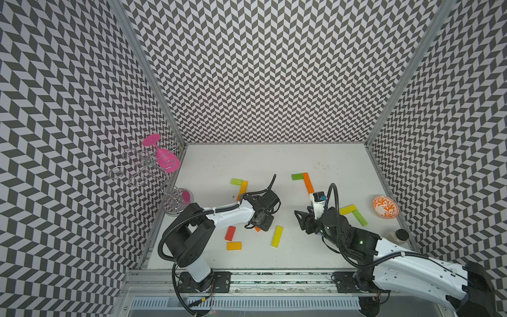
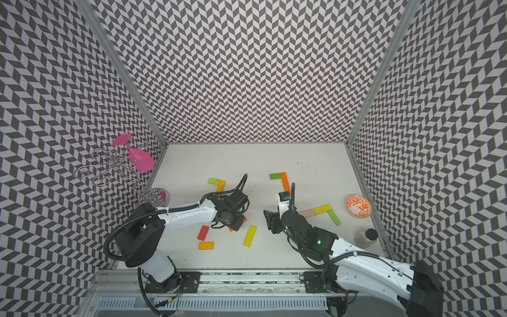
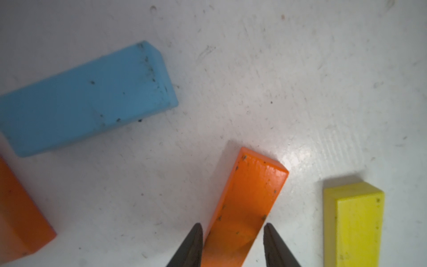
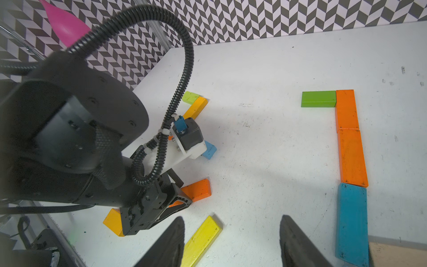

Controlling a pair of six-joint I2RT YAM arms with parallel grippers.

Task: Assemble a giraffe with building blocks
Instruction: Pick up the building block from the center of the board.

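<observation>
In the left wrist view my left gripper (image 3: 233,231) points down at the table, its jaws part open and closing in on the two long sides of an orange block (image 3: 251,196). A blue block (image 3: 87,97) and a yellow block (image 3: 355,226) lie close by. My right gripper (image 4: 232,217) hovers open and empty over the table's middle (image 1: 303,212). Behind it, flat on the table, a green block (image 4: 318,99), two orange blocks (image 4: 352,157) and a blue block (image 4: 352,222) form a joined line, continued by tan (image 2: 307,212), yellow (image 1: 348,209) and green (image 1: 360,217) blocks.
Loose red (image 1: 230,232), amber (image 1: 234,245) and yellow (image 1: 277,236) blocks lie at the front left. A lime and amber pair (image 1: 238,184) lies behind the left arm. An orange patterned bowl (image 1: 385,206) and a jar (image 1: 397,236) stand at the right wall. A wire rack with pink glasses (image 1: 162,159) stands at the left.
</observation>
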